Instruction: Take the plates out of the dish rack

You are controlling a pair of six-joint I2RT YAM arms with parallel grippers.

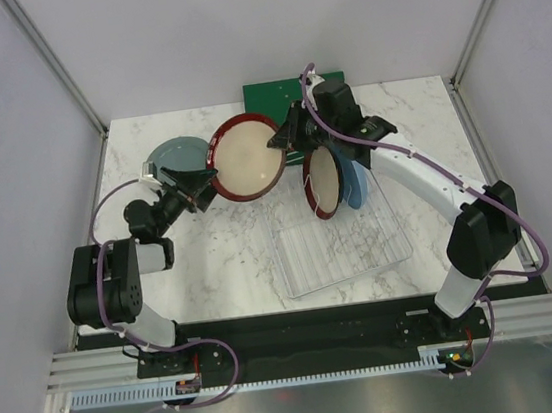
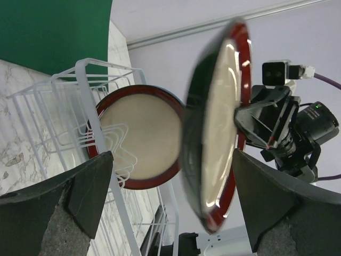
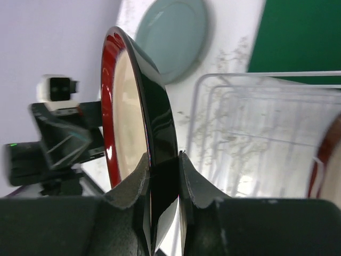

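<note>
Above the table's far middle, just left of the dish rack (image 1: 341,244), we see one red-rimmed plate (image 1: 248,159) held up in the air, tilted so that its cream face shows to the overhead camera. The right gripper (image 3: 163,160) is clenched on this plate's rim, one finger on each face, at the edge nearest the rack. The left gripper (image 1: 205,183) sits at the plate's opposite edge with its jaws spread wide. From its own wrist camera the plate stands nearly edge-on between the two fingers (image 2: 90,197). We cannot say for sure whether either pad touches it, though a gap seems to show on both sides. A second red-rimmed plate (image 1: 322,183) stands upright in the rack's far end, with the light blue plate (image 1: 356,182) just behind it on the right. The grey-green plate (image 1: 177,158) lies flat on the table (image 1: 213,265) near its far left corner, partly hidden by the held plate. A green board (image 1: 277,93) lies at the table's far edge, behind the right arm.
</note>
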